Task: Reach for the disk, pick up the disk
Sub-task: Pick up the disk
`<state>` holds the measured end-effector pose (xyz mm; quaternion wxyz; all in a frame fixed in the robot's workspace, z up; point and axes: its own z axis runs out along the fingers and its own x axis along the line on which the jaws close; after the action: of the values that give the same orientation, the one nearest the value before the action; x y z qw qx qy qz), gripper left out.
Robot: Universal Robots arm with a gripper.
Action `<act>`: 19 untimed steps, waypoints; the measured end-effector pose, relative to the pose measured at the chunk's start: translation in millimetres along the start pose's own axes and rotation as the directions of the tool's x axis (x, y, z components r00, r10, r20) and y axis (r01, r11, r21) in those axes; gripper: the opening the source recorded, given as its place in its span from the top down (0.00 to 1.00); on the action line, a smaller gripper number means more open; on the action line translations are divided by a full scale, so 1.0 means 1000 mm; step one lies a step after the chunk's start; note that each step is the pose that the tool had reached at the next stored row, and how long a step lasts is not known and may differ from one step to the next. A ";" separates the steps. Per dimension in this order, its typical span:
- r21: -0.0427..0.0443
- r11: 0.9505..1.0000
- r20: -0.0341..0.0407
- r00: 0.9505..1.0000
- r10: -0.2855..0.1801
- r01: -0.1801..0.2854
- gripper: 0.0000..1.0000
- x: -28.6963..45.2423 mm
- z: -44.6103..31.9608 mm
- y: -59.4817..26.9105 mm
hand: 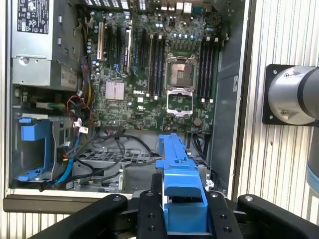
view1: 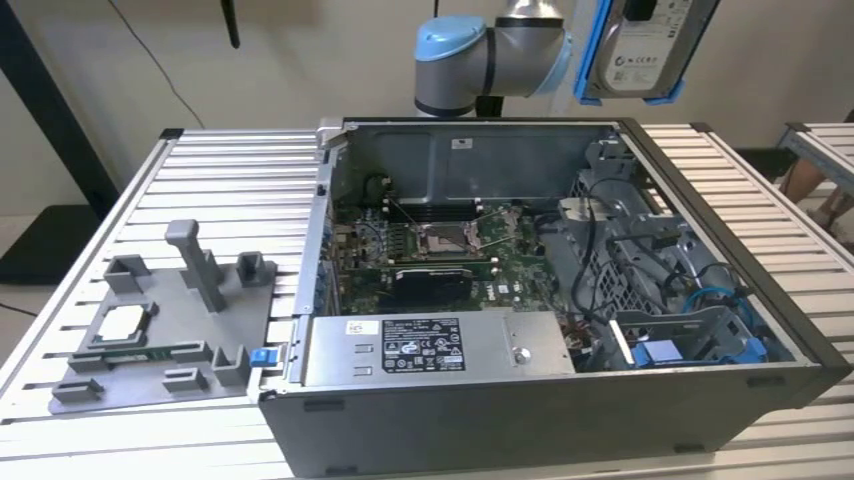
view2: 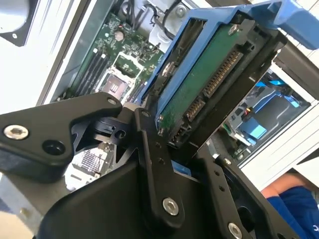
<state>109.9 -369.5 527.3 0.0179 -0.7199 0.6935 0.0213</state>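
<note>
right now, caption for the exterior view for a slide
Gripper holds the disk raised above the open computer case on the slatted table.

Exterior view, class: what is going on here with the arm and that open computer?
The robot arm's black gripper is shut on the disk, a flat silver-grey hard drive with a white label and blue plastic side rails. It holds the disk in the air above the open grey computer case, whose green motherboard lies exposed. The pick-up looks done.
</note>
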 end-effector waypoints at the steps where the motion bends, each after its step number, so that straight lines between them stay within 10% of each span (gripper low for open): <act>1: 0.000 1.000 0.000 1.000 0.000 0.000 1.00 0.0018 -0.0001 0.0001; 14: -0.001 1.000 -0.003 1.000 0.000 0.000 1.00 0.0265 -0.0014 0.0010; 19: -0.002 1.000 -0.038 0.999 0.001 -0.001 1.00 0.0366 -0.0018 0.0014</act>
<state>109.8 -406.2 527.1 0.0039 -0.7199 0.6940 0.0084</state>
